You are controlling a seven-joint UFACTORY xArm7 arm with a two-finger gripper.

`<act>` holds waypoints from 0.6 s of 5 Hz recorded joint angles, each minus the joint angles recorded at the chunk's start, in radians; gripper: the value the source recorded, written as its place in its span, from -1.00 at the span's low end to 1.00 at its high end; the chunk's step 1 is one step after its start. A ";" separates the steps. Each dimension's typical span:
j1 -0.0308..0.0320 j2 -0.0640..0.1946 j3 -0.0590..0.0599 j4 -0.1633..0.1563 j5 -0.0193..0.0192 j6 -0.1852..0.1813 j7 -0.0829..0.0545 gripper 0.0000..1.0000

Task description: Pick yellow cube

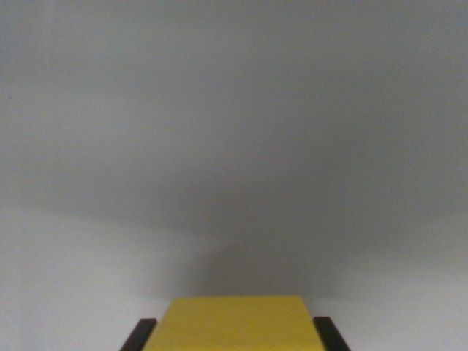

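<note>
The yellow cube (pixel 234 323) is seen bracketed between the two dark fingers (pixel 139 335) of the gripper (pixel 234 333) at the bottom edge, jaws apparently closed against its sides though contact cannot be confirmed, above a plain grey surface (pixel 234 146), so the grasp is judged made and lifting left

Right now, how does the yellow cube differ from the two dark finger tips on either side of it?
The flat-topped yellow cube is bright and broad, filling the middle of the bottom edge; the black fingers of the tool are dark, narrow slivers, one at each side of it. The cube's top face shows; only the fingers' tips do. Both are cut off by the wrist view's bottom edge, over the plain grey surface.
</note>
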 joint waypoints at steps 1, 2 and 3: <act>0.0000 0.000 0.000 0.000 0.0000 0.000 0.000 1.00; -0.0009 -0.011 0.001 0.020 0.0030 0.031 -0.002 1.00; -0.0009 -0.011 0.001 0.020 0.0030 0.031 -0.002 1.00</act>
